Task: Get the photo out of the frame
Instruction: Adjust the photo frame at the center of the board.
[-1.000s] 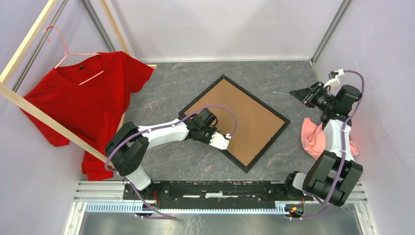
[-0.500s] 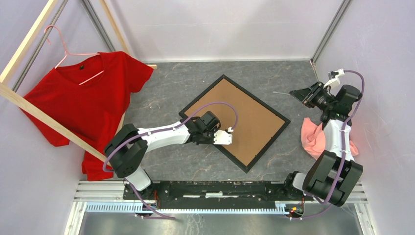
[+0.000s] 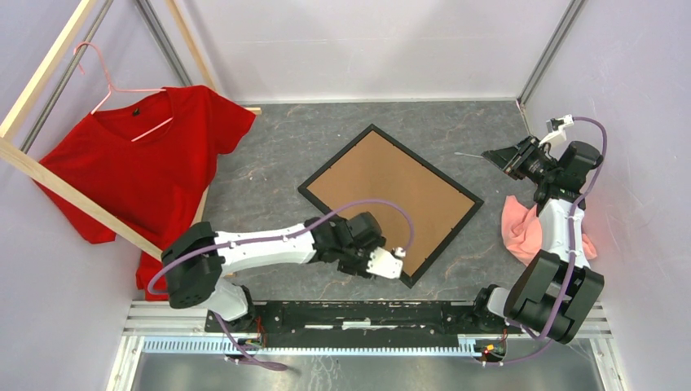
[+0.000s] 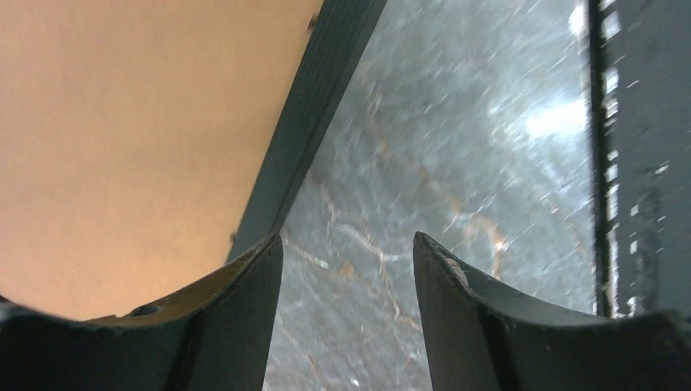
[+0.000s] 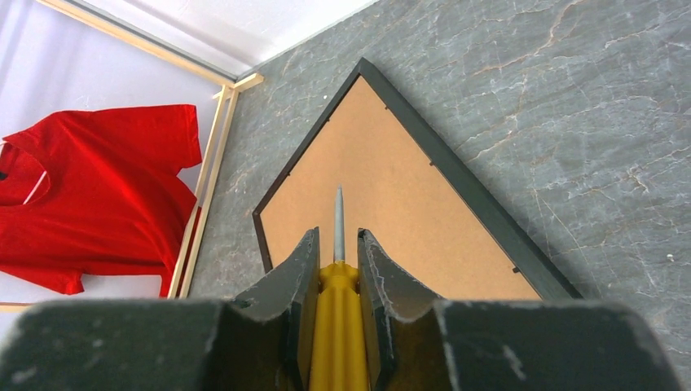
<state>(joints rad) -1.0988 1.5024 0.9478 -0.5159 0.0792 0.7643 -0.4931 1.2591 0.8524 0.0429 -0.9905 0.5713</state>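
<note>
From my station I see the frame [image 3: 428, 162] lying flat in the middle of the table [image 3: 277, 147], turned like a diamond with one corner pointing at the arms, its back facing up so that only the brown backing board [image 3: 391, 183] shows inside the black edge. The photo is hidden from me in every view. My left tool [image 3: 398, 261] is low at the near corner of the frame, at its near-left edge. Its jaws stand apart with nothing between them. In the left wrist view one finger [image 4: 244, 309] sits over the board and the black edge, and the other is over bare table, with the frame's edge running away between them to the far side. My right tool [image 3: 499, 155] is raised at the far right, well apart from the frame, and is clamped on the yellow handle of a screwdriver [image 5: 337, 309] whose metal tip points left toward the frame. A pink cloth [image 3: 521, 228] lies on the table under the right arm. On the left a red shirt [image 3: 138, 171] hangs from a wooden rack [image 3: 49, 177]
</note>
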